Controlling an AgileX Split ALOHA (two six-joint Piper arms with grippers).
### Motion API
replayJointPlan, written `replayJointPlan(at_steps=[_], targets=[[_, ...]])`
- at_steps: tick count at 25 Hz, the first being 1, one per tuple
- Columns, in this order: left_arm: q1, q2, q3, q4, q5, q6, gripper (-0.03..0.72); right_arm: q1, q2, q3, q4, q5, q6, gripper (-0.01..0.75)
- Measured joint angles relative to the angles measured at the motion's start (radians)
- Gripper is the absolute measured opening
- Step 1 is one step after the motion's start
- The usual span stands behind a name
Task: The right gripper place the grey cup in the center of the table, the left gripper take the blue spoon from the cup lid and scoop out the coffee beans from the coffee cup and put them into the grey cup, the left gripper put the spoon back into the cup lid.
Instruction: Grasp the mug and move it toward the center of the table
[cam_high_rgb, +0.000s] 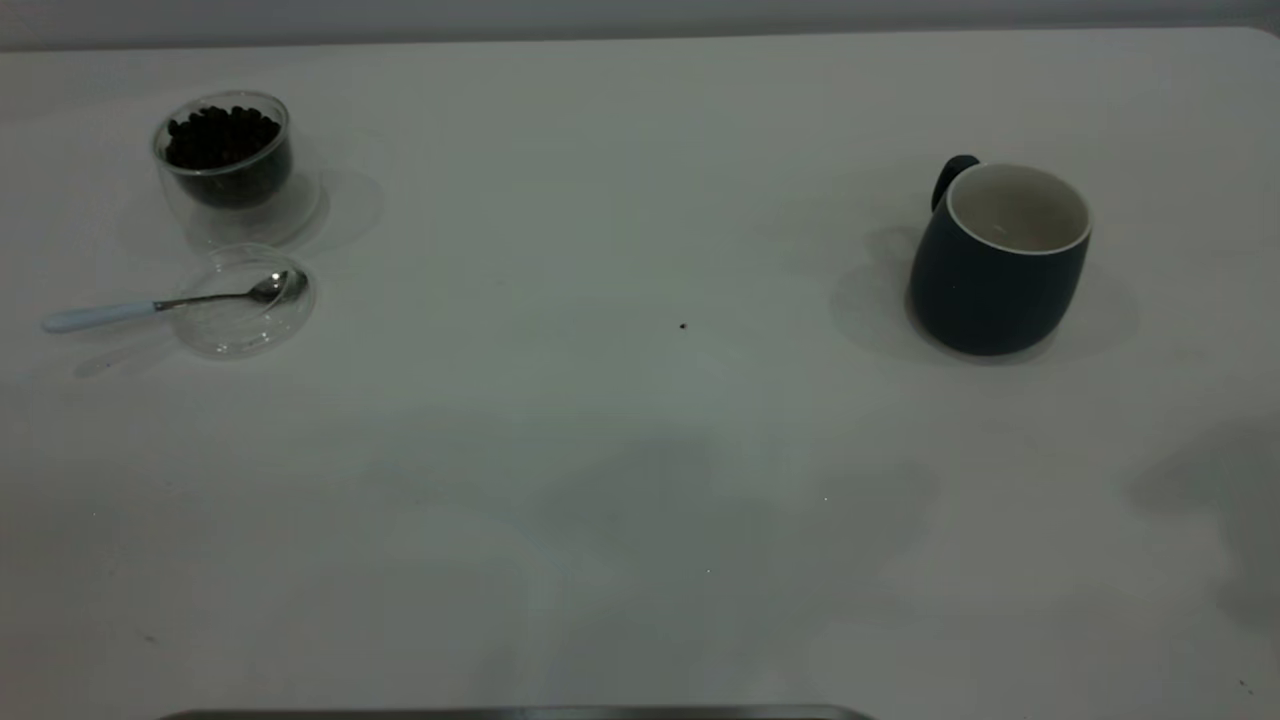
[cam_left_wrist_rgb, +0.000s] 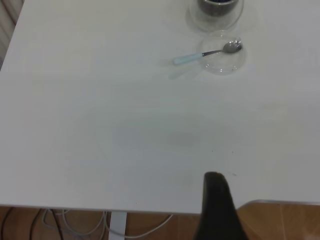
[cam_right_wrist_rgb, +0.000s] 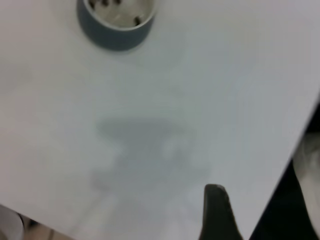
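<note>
1. Exterior view: the big plain white tabletop (cam_high_rgb: 640, 450) has everything parked out at the sides. The rounded dark navy-grey ceramic mug, i.e. the grey cup (cam_high_rgb: 998, 262), stands upright on the right side, white inside, little dark handle pointing toward the far edge. Over at the far left is the small clear double-walled glass coffee cup (cam_high_rgb: 225, 160), loaded with dark, almost black coffee beans (cam_high_rgb: 222, 135). Just in front of it lies the flat round see-through glass cup lid (cam_high_rgb: 243, 303). The blue spoon (cam_high_rgb: 170, 303) has its shiny metal bowl lying in the lid and its pale blue handle sticking out over the rim to the left. There's a tiny dark speck (cam_high_rgb: 683, 325) near the middle of the tabletop. Neither arm shows up here.

2. Left wrist view: same lid (cam_left_wrist_rgb: 223, 56) with the spoon (cam_left_wrist_rgb: 207, 53) across it, and the bottom of the glass cup (cam_left_wrist_rgb: 216, 10) just beyond, all well away from the left claw (cam_left_wrist_rgb: 216, 210). Only one dark finger shows, near the tabletop edge, so I can't tell if it's spread or pressed together. White cables (cam_left_wrist_rgb: 100, 222) hang below the edge.

3. Right wrist view: the grey cup (cam_right_wrist_rgb: 116, 22) sits far from the right claw (cam_right_wrist_rgb: 216, 212). Again just one dark finger, so can't tell its state either. It's holding nothing that I can see.
</note>
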Motion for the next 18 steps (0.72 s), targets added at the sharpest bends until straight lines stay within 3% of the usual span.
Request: replayJointPlan(at_steps=[6,18], targets=[[0.0,0.0,0.0,0.0,0.0,0.0,0.572,0.0,0.37,-0.138,0.015,-0.072,-0.283,0.459],[0.0,0.0,0.0,0.0,0.0,0.0,0.572,0.001,0.816,-0.316,-0.013,-0.229,-0.575,0.459]])
